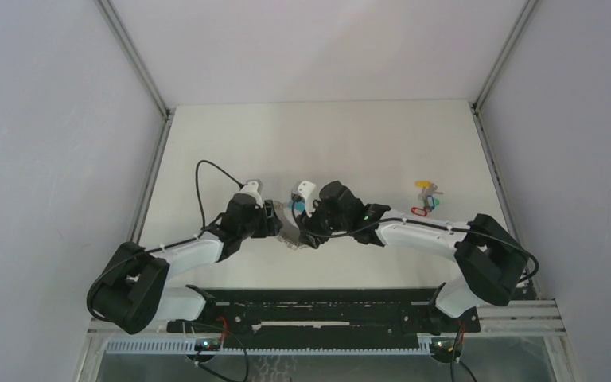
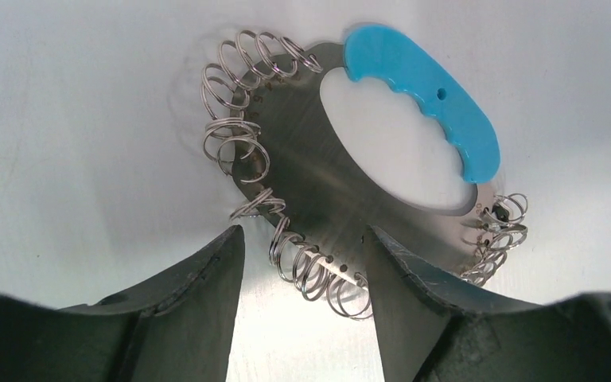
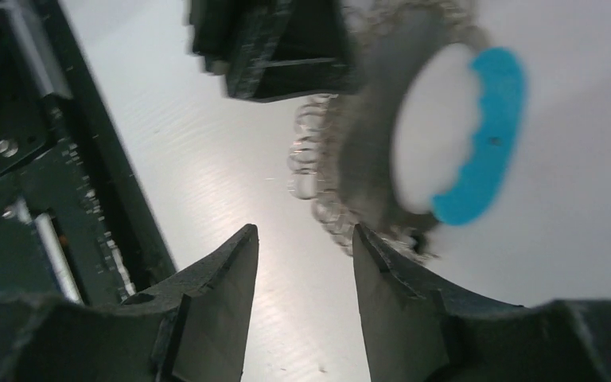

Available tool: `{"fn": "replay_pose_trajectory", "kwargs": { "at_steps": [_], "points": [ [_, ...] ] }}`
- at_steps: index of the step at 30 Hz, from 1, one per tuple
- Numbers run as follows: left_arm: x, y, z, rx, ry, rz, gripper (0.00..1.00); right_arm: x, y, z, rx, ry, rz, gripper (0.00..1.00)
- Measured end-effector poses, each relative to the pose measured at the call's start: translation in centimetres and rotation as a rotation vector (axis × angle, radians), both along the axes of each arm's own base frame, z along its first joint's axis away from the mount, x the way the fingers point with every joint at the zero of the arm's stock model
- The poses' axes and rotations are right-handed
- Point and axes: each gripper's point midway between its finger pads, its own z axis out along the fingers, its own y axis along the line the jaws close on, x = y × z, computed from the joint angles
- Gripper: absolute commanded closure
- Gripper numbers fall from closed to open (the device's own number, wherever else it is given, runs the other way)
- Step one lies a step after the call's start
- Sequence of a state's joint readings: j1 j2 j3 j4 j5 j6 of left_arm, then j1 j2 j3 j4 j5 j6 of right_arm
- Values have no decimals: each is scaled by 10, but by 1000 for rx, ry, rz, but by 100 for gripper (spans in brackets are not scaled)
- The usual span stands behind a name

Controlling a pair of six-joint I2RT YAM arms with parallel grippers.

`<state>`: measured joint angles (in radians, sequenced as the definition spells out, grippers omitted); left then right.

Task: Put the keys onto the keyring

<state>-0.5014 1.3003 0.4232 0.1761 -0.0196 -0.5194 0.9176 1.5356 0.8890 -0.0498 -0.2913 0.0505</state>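
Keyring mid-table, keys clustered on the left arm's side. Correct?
No: the keys are clustered on the side of the right arm, not the left. The keyring is mid-table, as said. The top external view shows it.

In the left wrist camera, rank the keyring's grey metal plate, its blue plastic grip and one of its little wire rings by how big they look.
1. grey metal plate, largest
2. blue plastic grip, clearly smaller
3. wire ring, smallest by far
All are parts of one keyring, so nearness hardly skews this.
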Motion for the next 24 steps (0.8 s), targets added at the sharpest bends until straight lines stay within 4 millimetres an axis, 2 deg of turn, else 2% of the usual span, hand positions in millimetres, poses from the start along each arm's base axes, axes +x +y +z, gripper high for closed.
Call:
{"fn": "replay_pose_trajectory", "kwargs": {
  "at_steps": [3, 8, 14, 24],
  "points": [
    [-2, 1, 3, 3, -3, -5, 37, 21, -15, 8, -5, -39, -62, 54],
    [-3, 0, 5, -4, -4, -11, 37, 35, -36, -7, -72, -28, -104, 60],
    [-6, -3, 4, -16, 7, -27, 38, 34, -45, -30, -140, 14, -115, 65],
    [-9, -6, 2, -28, 23, -46, 41, 38, -44, -47, -193, 17, -109, 68]
  ]
}}
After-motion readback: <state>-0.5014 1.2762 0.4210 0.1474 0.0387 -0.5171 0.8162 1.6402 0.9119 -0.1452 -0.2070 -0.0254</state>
